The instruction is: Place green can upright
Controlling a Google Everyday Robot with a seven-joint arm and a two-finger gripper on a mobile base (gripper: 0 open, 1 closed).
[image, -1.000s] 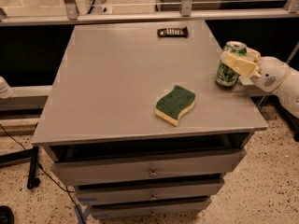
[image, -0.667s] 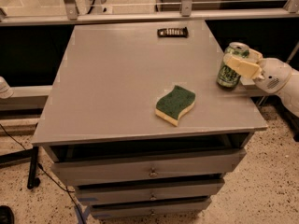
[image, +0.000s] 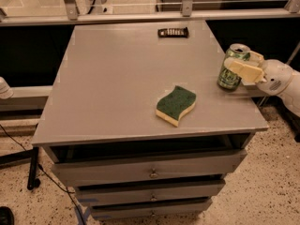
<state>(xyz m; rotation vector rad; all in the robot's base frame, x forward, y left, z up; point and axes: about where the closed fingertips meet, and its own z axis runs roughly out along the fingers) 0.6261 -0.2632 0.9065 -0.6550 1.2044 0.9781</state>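
The green can [image: 229, 76] has a green-and-white label and a silver top. It stands upright near the right edge of the grey table [image: 122, 83], its base on the tabletop. My gripper [image: 241, 64] reaches in from the right on a white arm. Its cream fingers [image: 243, 70] sit around the can's upper part, one in front and one behind, opening.
A green-topped yellow sponge [image: 176, 105] lies near the table's front, left of the can. A small dark flat object [image: 173, 32] lies at the far edge. Drawers [image: 150, 172] sit under the tabletop. A rail and glass run behind the table.
The can and gripper have shifted slightly; the can stands more squarely on the tabletop. The sponge and the dark object have not moved.
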